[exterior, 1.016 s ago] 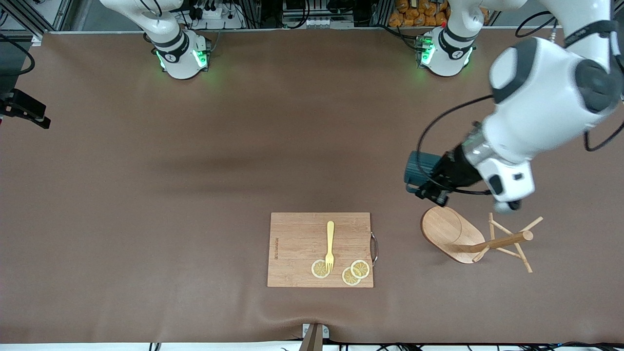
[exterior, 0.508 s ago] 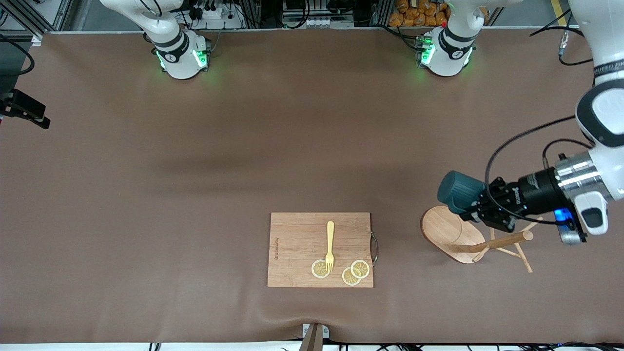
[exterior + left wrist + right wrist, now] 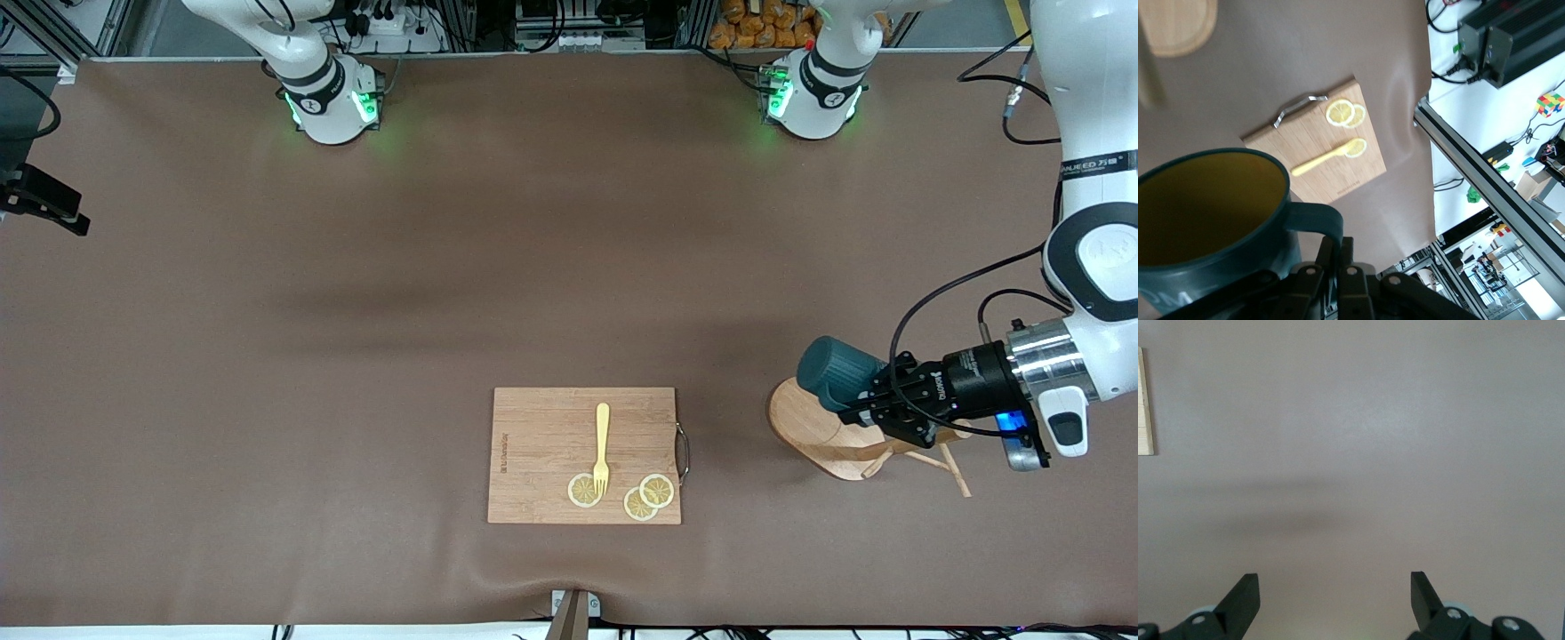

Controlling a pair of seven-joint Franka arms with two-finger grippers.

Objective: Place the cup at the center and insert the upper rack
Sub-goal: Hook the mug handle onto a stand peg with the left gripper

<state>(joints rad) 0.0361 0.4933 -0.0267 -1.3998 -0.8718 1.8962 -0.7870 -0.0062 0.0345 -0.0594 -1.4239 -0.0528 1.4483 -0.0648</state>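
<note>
The left claw [image 3: 876, 402] pinches the cup [image 3: 831, 372] and has swung it over the upper rack [image 3: 813, 427], away from the middle. The right claw [image 3: 1335, 597] waits, spread wide.

The cup [image 3: 1211, 227] shows the letters "OM" near its base.

The left gripper [image 3: 876, 400] and the cup [image 3: 831, 371] it carries hide part of the upper rack's [image 3: 813, 422] pole and some pegs, while the right gripper's [image 3: 1335, 603] body is cut off.
</note>
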